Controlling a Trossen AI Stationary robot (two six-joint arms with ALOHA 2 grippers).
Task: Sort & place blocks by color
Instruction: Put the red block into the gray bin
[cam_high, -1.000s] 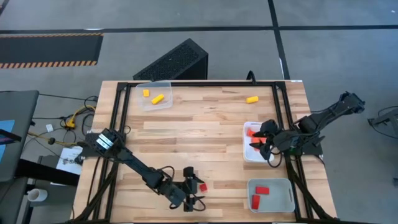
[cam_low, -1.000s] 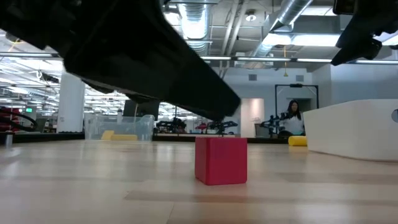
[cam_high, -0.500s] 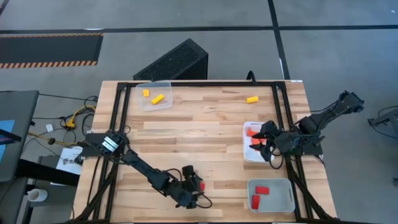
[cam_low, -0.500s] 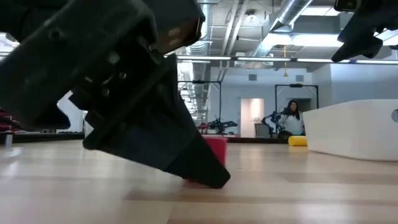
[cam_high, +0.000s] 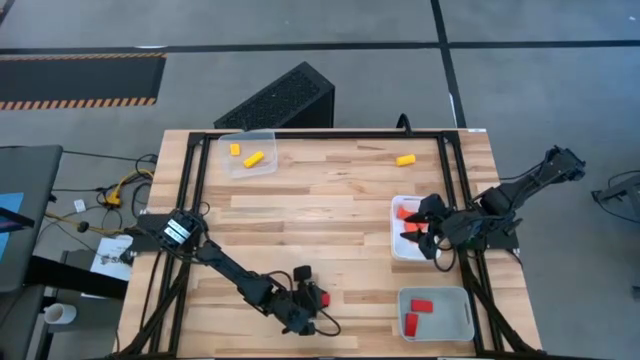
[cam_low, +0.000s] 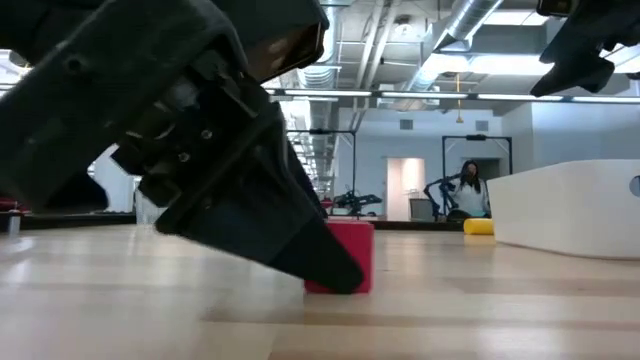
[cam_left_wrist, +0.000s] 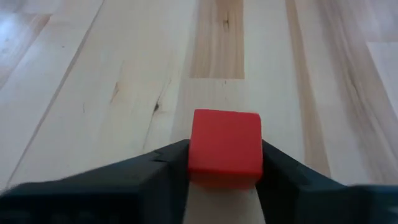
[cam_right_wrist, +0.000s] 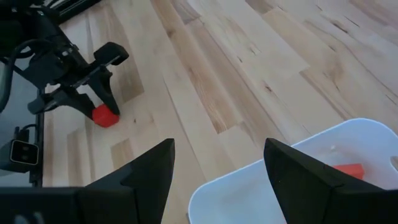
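Overhead, the left tool (cam_high: 318, 300) is working low at the near edge of the wooden table (cam_high: 320, 190), its fingers bracketing a red cube (cam_high: 324, 299) that is resting on the bare wood. In the left wrist view the two dark fingers (cam_left_wrist: 155, 171) are pressing against opposite faces of the red cube (cam_left_wrist: 225, 148), so the tool is narrowed to the width of the block and gripping it; the low view is showing the cube (cam_low: 348, 256) sitting flat on the table, partly hidden behind the tool.

The right tool (cam_high: 422, 228) is hovering over a white tray (cam_high: 397, 240) at the right side of the table, its fingers (cam_right_wrist: 146, 171) standing wide apart and holding nothing. Orange blocks (cam_high: 405, 212) are lying in this tray.

A second tray (cam_high: 436, 313), grey-white, is sitting at the near right corner and is containing two red blocks (cam_high: 417, 312). A clear tray (cam_high: 247, 155) at the far left corner is containing two yellow blocks (cam_high: 247, 156). One further yellow block (cam_high: 405, 159) is lying loose on the table near the far right corner, well apart from every tray.

A black perforated box (cam_high: 278, 100) is standing on the floor beyond the table. In the low view a person (cam_low: 468, 187) is standing far back in the room.
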